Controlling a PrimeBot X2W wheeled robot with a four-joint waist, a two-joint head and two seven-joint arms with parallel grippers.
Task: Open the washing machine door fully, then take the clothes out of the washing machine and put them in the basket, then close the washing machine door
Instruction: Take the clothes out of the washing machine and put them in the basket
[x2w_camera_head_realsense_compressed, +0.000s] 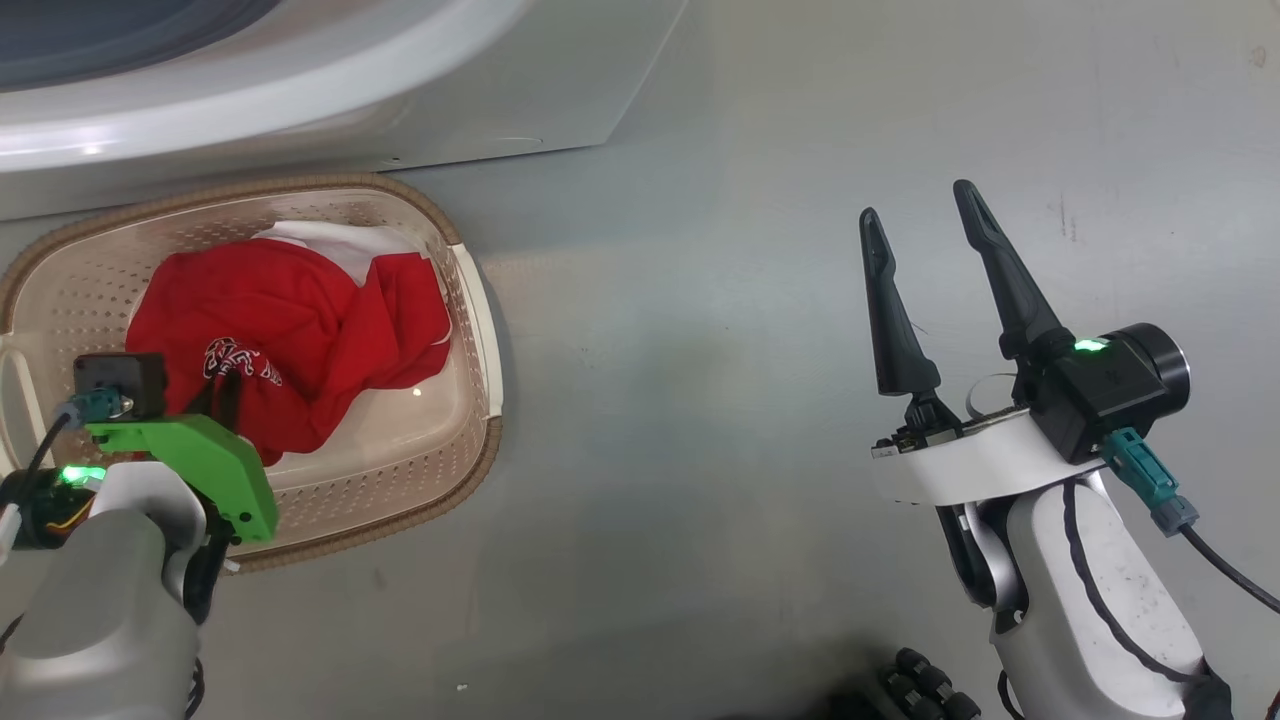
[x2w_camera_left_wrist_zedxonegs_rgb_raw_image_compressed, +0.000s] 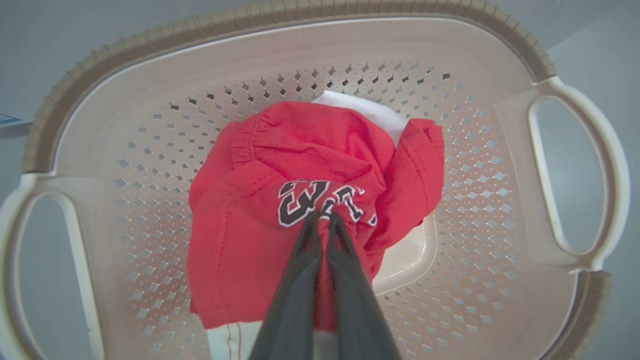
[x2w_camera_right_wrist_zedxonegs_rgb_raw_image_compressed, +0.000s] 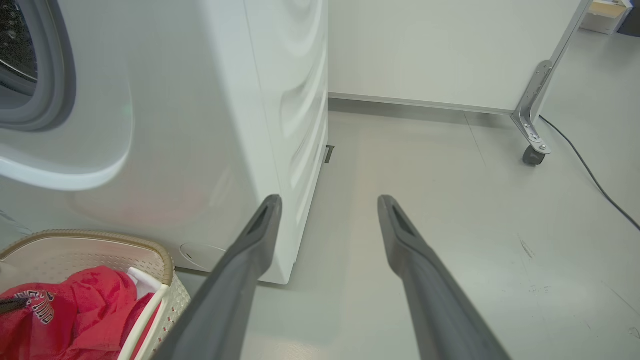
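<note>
The head view looks steeply down at the floor (x2w_camera_head_realsense_compressed: 700, 420), basket (x2w_camera_head_realsense_compressed: 455, 420) at left, washing machine (x2w_camera_head_realsense_compressed: 300, 90) above. The left wrist view peers straight into that basket from close. The right wrist view faces low along the floor, catching the basket's corner.

The clothes (x2w_camera_head_realsense_compressed: 290, 330) lie in the basket (x2w_camera_head_realsense_compressed: 440, 440), which stands on the floor (x2w_camera_head_realsense_compressed: 750, 400) before the washing machine (x2w_camera_head_realsense_compressed: 300, 100).

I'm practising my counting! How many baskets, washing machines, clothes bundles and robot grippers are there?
Basket: 1
Washing machine: 1
Red clothes bundle: 1
Grippers: 2 (left gripper, right gripper)
Total: 5
</note>
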